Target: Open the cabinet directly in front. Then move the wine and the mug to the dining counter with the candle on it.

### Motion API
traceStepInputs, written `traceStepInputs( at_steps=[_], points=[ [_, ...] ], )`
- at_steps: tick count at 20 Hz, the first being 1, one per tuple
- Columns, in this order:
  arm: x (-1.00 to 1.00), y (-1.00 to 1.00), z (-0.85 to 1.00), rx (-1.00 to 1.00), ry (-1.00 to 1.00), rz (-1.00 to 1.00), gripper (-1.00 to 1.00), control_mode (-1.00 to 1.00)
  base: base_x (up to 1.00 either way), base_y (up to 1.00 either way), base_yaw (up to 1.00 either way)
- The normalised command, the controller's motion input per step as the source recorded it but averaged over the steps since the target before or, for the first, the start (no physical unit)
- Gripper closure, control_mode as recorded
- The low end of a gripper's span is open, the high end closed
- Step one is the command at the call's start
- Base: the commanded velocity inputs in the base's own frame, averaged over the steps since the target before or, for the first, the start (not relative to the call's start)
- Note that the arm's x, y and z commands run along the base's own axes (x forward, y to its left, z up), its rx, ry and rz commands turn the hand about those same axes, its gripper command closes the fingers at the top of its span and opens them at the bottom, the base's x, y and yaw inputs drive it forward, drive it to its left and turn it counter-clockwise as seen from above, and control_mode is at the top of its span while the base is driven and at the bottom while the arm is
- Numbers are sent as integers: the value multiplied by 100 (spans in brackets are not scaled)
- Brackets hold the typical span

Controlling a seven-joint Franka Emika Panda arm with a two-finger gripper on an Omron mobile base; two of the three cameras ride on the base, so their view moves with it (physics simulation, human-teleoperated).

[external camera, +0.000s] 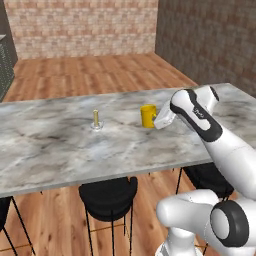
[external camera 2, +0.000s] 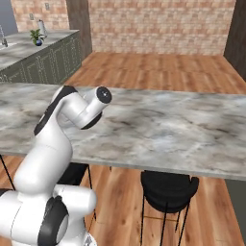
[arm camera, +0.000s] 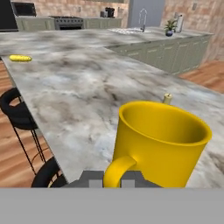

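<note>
The yellow mug (external camera: 148, 116) stands upright on or just above the marble dining counter (external camera: 60, 145), right of the thin pale candle (external camera: 96, 119). My gripper (external camera: 161, 120) reaches it from the right. In the hand view the mug (arm camera: 162, 140) looms close, its handle sits between my dark fingertips (arm camera: 89, 178), and my gripper (arm camera: 111, 180) is shut on it. The candle (arm camera: 167, 99) peeks over the mug's far rim. The wine and the cabinet are out of view.
Black round stools (external camera: 107, 197) stand under the near edge of the counter (external camera 2: 168, 129), with another stool (external camera 2: 168, 190) to the right. A small yellow object (arm camera: 20, 57) lies far along the slab. Low green cabinets (external camera 2: 43, 62) with a plant (external camera 2: 36, 36) stand beyond.
</note>
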Motion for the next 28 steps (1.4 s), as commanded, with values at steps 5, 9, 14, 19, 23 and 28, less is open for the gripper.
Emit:
traceStepInputs(
  at_steps=[5, 9, 14, 19, 23, 28],
  points=[
    [38, 18, -5, 0, 0, 1, 100, -100, 0, 0, 0],
    [46, 12, -4, 0, 0, 0, 100, -100, 0, 0, 0],
    [46, 18, -18, 0, 1, 0, 100, -100, 0, 0, 0],
    [33, 15, -33, 0, 3, 1, 100, -100, 0, 0, 0],
    [5, 2, -50, 6, 0, 2, 100, -100, 0, 0, 0],
    [0, 0, -35, 8, -3, 0, 100, -100, 0, 0, 0]
  ],
)
